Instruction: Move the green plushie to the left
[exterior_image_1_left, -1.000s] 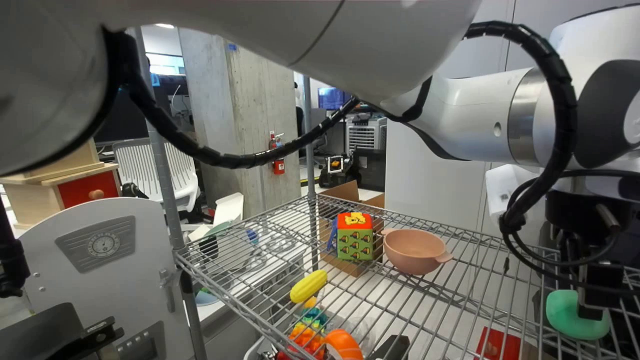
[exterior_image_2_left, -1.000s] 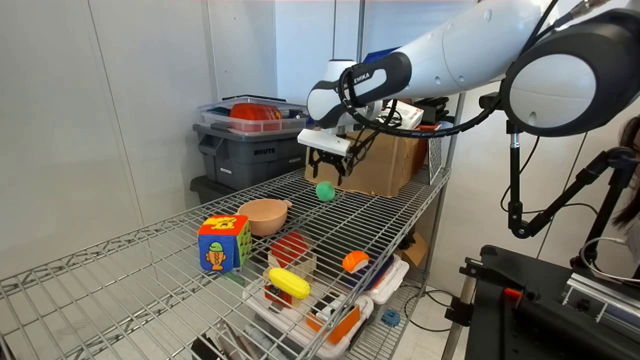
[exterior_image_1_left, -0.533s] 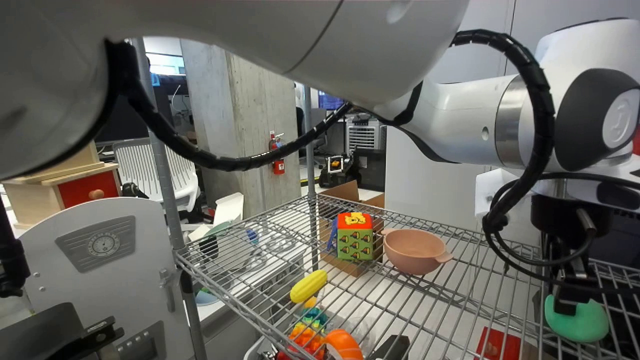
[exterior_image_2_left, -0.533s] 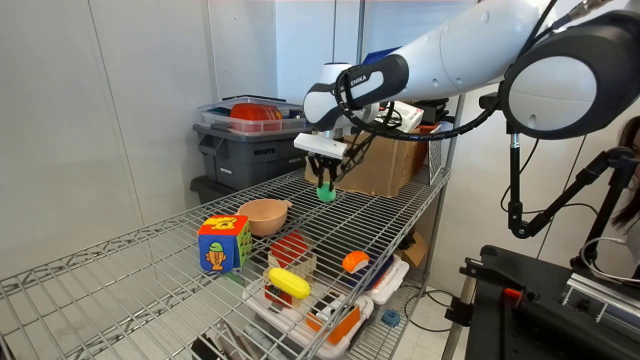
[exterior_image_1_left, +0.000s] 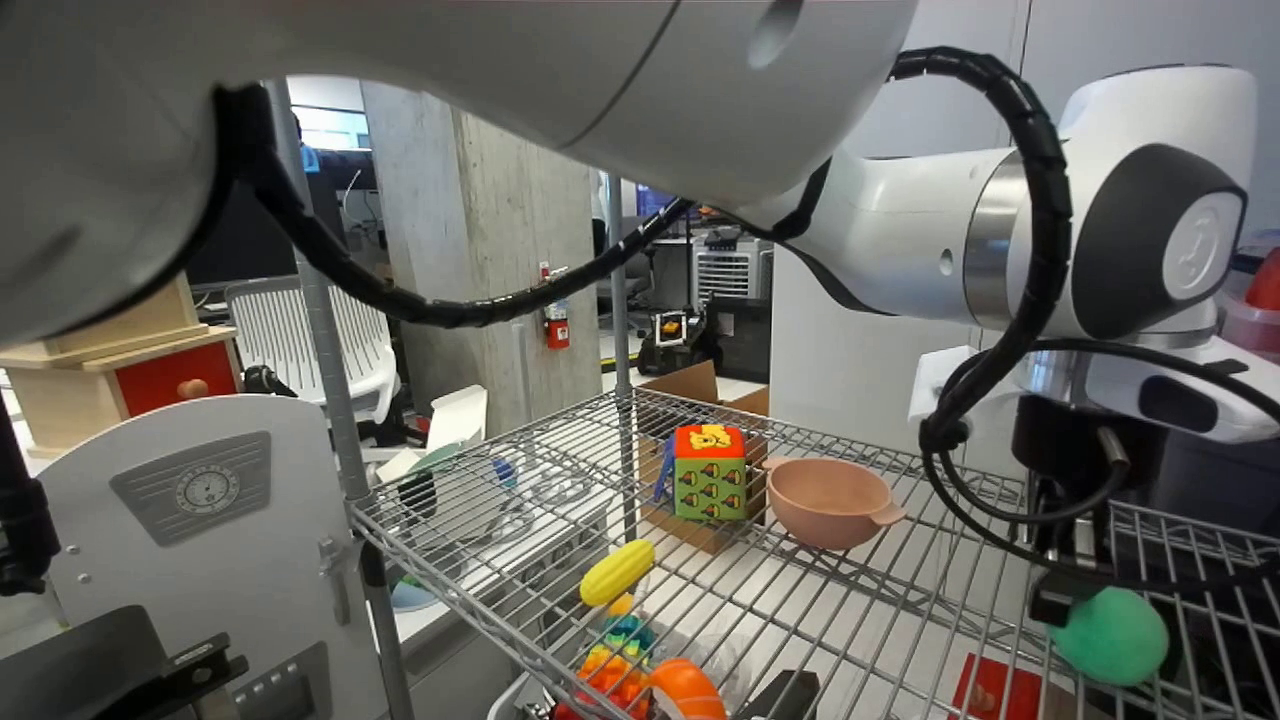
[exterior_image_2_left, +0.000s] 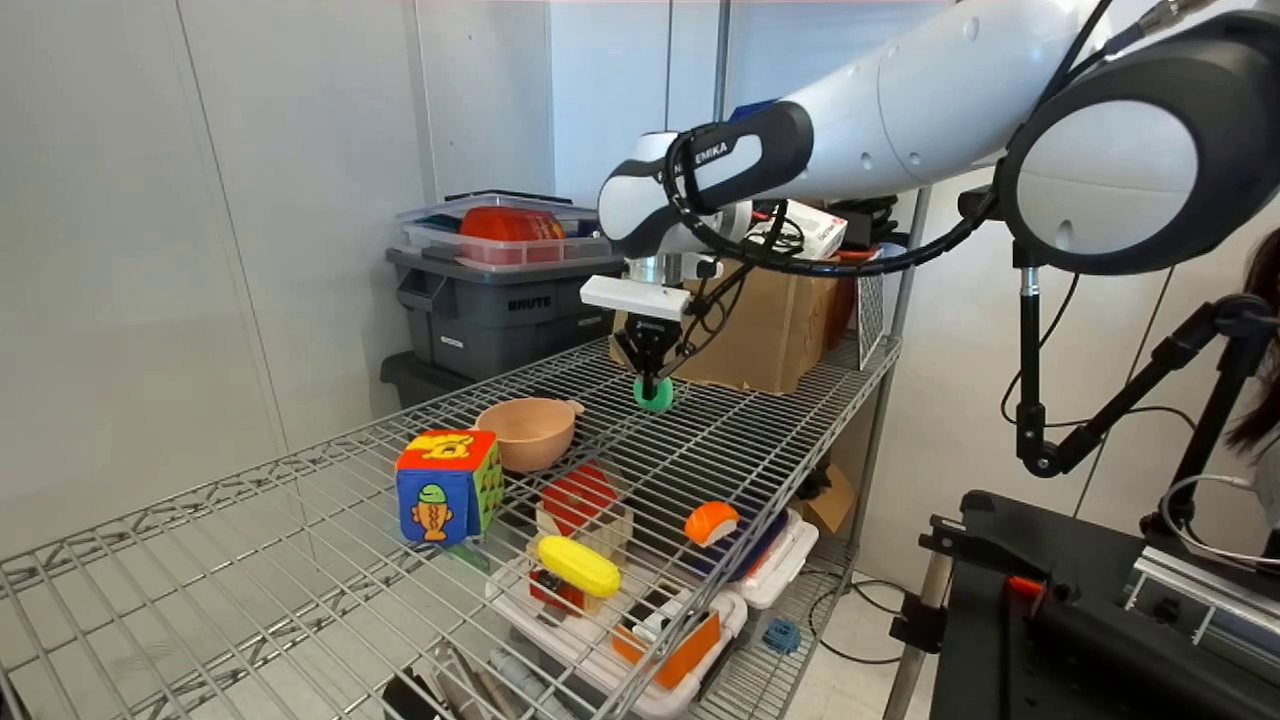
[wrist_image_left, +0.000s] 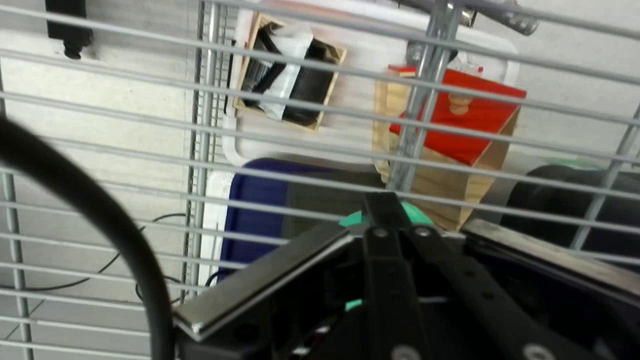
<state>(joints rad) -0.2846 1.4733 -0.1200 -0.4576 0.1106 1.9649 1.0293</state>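
Observation:
The green plushie, round and mint-coloured, rests on the wire shelf at the right of an exterior view. My gripper stands low against its upper edge, on the side facing the bowl. In an exterior view, the gripper points straight down and partly covers the plushie. Seen from the wrist, the gripper's jaws have come together, and green plushie shows on both sides behind the tips. Whether a fold of fabric is pinched between them is hidden.
A pink bowl stands near the gripper, with a multicoloured cube beyond it. A yellow toy and an orange toy lie toward the shelf's front. Behind the gripper is a cardboard box.
The jaws have gone from wide apart to fully together at the plushie. Arm and gripper came down, then shifted toward the bowl side; the plushie moved a little the same way.

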